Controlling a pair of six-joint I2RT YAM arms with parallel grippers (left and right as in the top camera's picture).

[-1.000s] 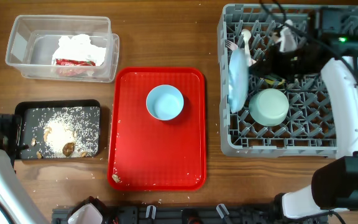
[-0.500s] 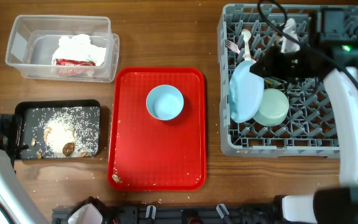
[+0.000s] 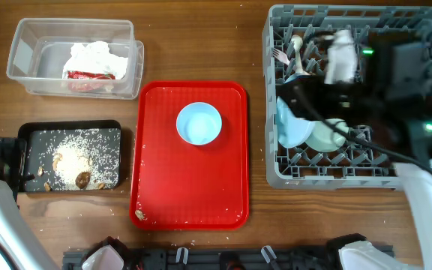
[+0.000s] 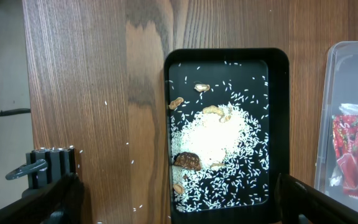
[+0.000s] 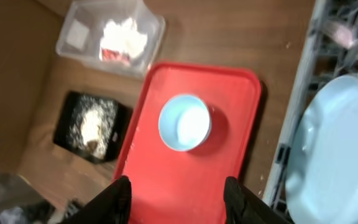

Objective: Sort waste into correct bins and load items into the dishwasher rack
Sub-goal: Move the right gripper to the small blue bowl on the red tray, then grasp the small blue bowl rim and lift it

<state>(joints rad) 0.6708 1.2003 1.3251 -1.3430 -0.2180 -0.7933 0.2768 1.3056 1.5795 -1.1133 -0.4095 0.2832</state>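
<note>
Over the dishwasher rack [image 3: 336, 177], at the table's three o'clock side, the right gripper [image 5: 178, 183] is hanging with its jaws apart and nothing between them. The large light blue plate [image 3: 289, 129] is standing tilted near the rack's nine o'clock wall, leaning toward the mint green bowl [image 3: 328, 136] at its three o'clock; whether a peg is catching its rim I cannot tell. The step in hand looks like the release, so the arm should be rising straight up, fingers clear of the rim, lest the plate tip flat. The small light blue bowl [image 3: 199, 123] is sitting on the red tray [image 3: 190, 191], at nine o'clock of the rack, and seems the likely next pick. The left gripper [image 4: 176, 193], jaws wide apart, is hovering above the black tray [image 4: 278, 124].
</note>
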